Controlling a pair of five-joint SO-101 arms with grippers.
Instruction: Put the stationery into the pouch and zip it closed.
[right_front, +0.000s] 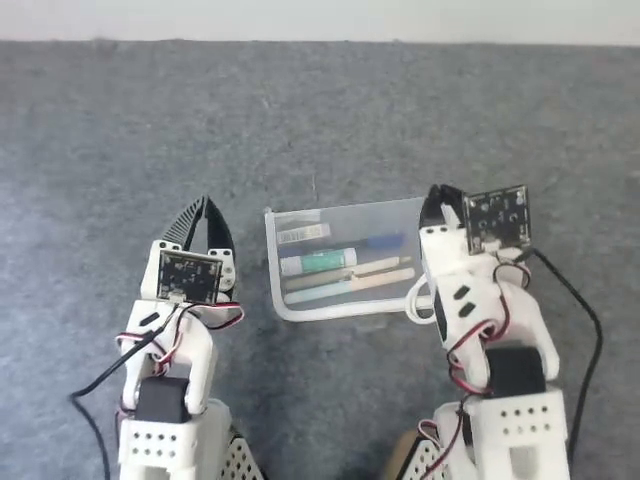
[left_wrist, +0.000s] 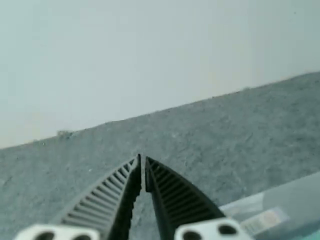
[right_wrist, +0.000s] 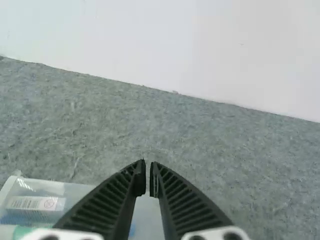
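Clear plastic pouch (right_front: 345, 262), stationery (right_front: 330, 264) inside, flat on the grey felt table (right_front: 100, 130) between 2 arms. Left gripper (left_wrist: 142, 161) and right gripper (right_wrist: 148, 165): jaws closed on nothing. Risk: pulling the zip with 1 arm alone would likely drag the light pouch.

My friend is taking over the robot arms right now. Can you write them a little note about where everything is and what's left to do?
Left gripper: shut, empty, on the left side of the pouch and apart from it.
Right gripper: shut, empty, at the pouch's right end.
Stationery: lying inside the clear pouch, which lies flat on the grey table between the arms.
Done: the stationery is in.
Left: the zip. I cannot tell whether it is closed, so check it and zip it if it is open.
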